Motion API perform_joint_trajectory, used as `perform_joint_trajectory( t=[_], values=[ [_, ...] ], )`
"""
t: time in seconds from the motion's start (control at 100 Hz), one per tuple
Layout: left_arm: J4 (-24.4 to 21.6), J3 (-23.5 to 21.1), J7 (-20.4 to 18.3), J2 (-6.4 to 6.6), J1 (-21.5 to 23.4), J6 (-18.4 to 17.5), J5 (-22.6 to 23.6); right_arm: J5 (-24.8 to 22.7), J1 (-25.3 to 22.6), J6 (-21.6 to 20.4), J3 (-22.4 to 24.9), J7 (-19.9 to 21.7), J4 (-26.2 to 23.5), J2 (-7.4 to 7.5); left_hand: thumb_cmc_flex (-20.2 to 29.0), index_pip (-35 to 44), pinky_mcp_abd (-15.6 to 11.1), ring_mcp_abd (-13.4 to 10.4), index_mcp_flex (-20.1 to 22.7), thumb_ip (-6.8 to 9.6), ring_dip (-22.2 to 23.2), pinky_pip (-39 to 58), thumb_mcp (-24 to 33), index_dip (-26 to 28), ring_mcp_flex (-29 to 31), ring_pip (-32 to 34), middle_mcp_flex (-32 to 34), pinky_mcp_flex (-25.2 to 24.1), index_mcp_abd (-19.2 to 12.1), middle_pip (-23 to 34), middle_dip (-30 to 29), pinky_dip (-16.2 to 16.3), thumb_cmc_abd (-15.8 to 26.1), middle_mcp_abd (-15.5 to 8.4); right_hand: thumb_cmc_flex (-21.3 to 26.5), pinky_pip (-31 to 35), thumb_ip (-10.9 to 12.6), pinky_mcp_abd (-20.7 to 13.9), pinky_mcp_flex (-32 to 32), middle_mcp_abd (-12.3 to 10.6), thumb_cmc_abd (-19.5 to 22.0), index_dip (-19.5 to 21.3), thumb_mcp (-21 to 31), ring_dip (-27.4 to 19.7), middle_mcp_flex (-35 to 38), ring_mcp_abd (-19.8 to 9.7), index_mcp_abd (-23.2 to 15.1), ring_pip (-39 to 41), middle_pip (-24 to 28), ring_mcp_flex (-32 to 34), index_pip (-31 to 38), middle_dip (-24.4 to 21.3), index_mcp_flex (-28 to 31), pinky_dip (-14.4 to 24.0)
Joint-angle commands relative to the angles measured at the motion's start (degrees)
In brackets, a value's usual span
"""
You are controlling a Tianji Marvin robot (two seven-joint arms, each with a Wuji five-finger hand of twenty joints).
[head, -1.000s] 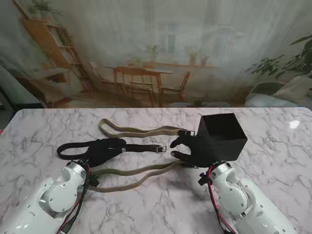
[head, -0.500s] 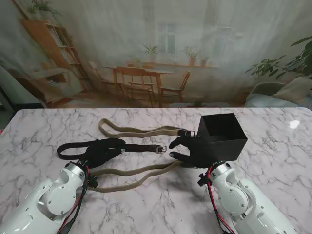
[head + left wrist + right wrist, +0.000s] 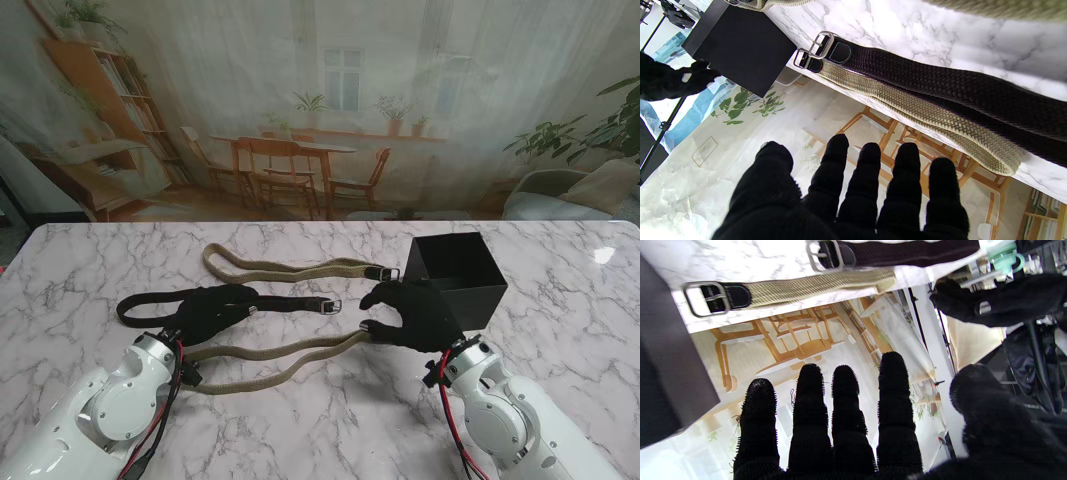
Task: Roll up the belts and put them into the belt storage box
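Right robot hand now higher, open, empty

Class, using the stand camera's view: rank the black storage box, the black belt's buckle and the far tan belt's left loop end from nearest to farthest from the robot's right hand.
1. Black storage box: right beside the right hand, on its right.
2. Black belt's buckle: a little to the hand's left.
3. Far tan belt's left loop end: far left and farther from me.

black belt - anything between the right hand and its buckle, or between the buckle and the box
The right hand is between the buckle and the box. Bare marble separates the right hand from the black belt buckle, and the storage box stands just past that hand with its top open.
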Motion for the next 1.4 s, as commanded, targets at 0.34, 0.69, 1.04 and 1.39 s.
perform_joint_trajectory(
  t=[0.34, 0.69, 1.04, 1.39],
  values=[
    [-0.86, 0.73, -1.08, 0.12, 0.53, 0.18, 0.73, -8.3, -5.93, 2.61, 1.54, -0.75, 0.55, 2.25, 0.61, 0.68, 0.75, -0.51, 1.18, -1.48, 0.41, -1.04, -1.79, 0.35, 1.19, 0.48, 0.86, -0.79, -0.08, 1.09, 0.73, 0.14, 2.08, -0.86, -2.63, -0.16, 0.42, -1.15, -0.08, 0.0, -7.61, 0.44, 4.89, 0.21, -1.82, -0.17, 1.29, -0.08, -0.76, -1.37, -1.72, 0.23, -3.45, 0.7],
    [-0.37, 0.76, -0.99, 0.11, 0.36, -0.14, 0.69, -16.86, -2.46, 10.9, -3.89, -1.77, 3.17, 3.66, 0.66, 0.7, 0.71, -0.49, 1.19, -1.47, 0.42, -1.04, -1.75, 0.35, 1.18, 0.47, 0.82, -0.8, -0.11, 1.09, 0.72, 0.14, 2.12, -0.88, -6.26, 9.43, -0.57, -4.76, 2.52, -0.21, -10.33, -3.89, 5.1, 17.77, -7.02, -1.7, 1.73, 26.02, 20.25, -2.33, -9.45, 19.99, -15.5, 7.14],
    [-0.05, 2.19, -1.77, 0.23, -0.62, 0.6, 0.66, -17.36, 1.28, 11.98, -8.3, -1.55, 4.74, 3.88, 0.65, 0.73, 0.78, -0.55, 1.17, -1.47, 0.44, -1.05, -1.76, 0.36, 1.25, 0.5, 0.85, -0.79, -0.14, 1.11, 0.73, 0.15, 2.11, -0.81, -6.13, 15.57, -0.45, -6.44, 3.38, -2.8, -10.68, -6.12, 3.36, 27.59, -6.55, -4.03, -11.13, 45.25, 31.48, -2.66, -5.01, 33.45, -15.32, 11.19],
    [0.45, 2.63, -2.19, 0.3, -1.06, 0.49, 0.43, -17.61, 6.11, 13.29, -14.18, 1.68, 5.55, 4.19, 0.65, 0.76, 0.74, -0.45, 1.2, -1.46, 0.42, -1.08, -1.76, 0.37, 1.17, 0.46, 0.8, -0.8, -0.13, 1.12, 0.72, 0.14, 2.11, -0.93, -6.42, 15.45, -0.28, -6.45, 2.74, -2.46, -9.64, -6.71, 2.14, 28.07, -8.72, -4.38, -7.81, 45.69, 30.54, -3.87, -3.91, 34.24, -15.25, 11.54]
  ],
)
